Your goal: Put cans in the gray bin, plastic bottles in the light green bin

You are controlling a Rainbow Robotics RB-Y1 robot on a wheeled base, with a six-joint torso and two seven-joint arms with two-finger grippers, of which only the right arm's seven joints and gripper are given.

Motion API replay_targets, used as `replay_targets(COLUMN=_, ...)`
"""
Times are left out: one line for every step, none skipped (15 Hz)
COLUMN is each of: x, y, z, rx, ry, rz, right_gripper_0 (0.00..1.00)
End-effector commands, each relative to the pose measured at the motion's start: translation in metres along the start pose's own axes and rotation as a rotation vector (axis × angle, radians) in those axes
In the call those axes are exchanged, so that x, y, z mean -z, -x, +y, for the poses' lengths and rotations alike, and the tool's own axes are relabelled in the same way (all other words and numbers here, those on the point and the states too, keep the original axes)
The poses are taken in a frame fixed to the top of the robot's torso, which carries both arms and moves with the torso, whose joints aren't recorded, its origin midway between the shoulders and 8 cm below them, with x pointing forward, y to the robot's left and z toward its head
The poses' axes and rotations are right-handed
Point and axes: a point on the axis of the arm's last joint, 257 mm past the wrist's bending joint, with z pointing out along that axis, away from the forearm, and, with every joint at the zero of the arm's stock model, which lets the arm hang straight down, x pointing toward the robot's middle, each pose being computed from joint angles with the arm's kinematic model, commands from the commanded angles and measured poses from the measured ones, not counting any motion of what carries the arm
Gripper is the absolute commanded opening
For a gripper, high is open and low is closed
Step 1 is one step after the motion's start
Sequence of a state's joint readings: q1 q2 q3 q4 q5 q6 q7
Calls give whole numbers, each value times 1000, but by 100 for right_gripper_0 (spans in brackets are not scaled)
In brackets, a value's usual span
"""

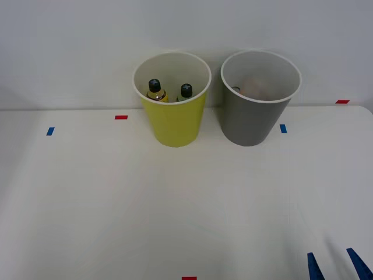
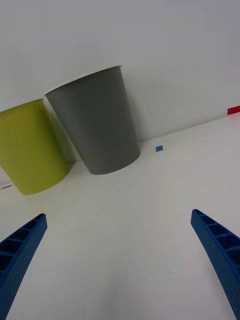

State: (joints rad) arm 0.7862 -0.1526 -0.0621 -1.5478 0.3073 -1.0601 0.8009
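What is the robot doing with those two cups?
Sorting trash. Two small plastic bottles with black caps already stand inside the round lime-green bin. The round dark gray bin beside it holds something pale, hard to make out. The robot's blue ribbed right hand is open, holding nothing, over the white table.

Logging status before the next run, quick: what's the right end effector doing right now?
Right end effector: open, holding nothing, fingers spread above the bare table, short of the gray bin.
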Motion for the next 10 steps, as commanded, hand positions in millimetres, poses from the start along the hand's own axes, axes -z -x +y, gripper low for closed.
replay_targets(x=-4, y=-8, z=10, rx=25, ry=35, rz=23, right_gripper_0=100)
replay_targets(x=-6, y=-11, z=14, rx=41, ry=55, rz=32, right_gripper_0=100)
replay_targets(x=-9, y=-14, z=22, rx=42, ry=72, rz=32, right_gripper_0=100)
replay_targets(x=-10, y=-14, z=25, rx=35, ry=75, rz=28, right_gripper_0=100)
replay_targets(x=-9, y=-14, z=26, rx=37, ry=73, rz=27, right_gripper_0=100)
replay_targets(x=-9, y=-15, z=26, rx=41, ry=75, rz=27, right_gripper_0=100)
replay_targets(x=-10, y=-15, z=27, rx=33, ry=75, rz=24, right_gripper_0=100)
replay_targets(x=-8, y=-19, z=28, rx=2, ry=60, rz=23, right_gripper_0=100)
replay_targets(x=-8, y=-25, z=29, rx=-41, ry=44, rz=10, right_gripper_0=100)
replay_targets(x=-9, y=-24, z=30, rx=-40, ry=52, rz=-4, right_gripper_0=100)
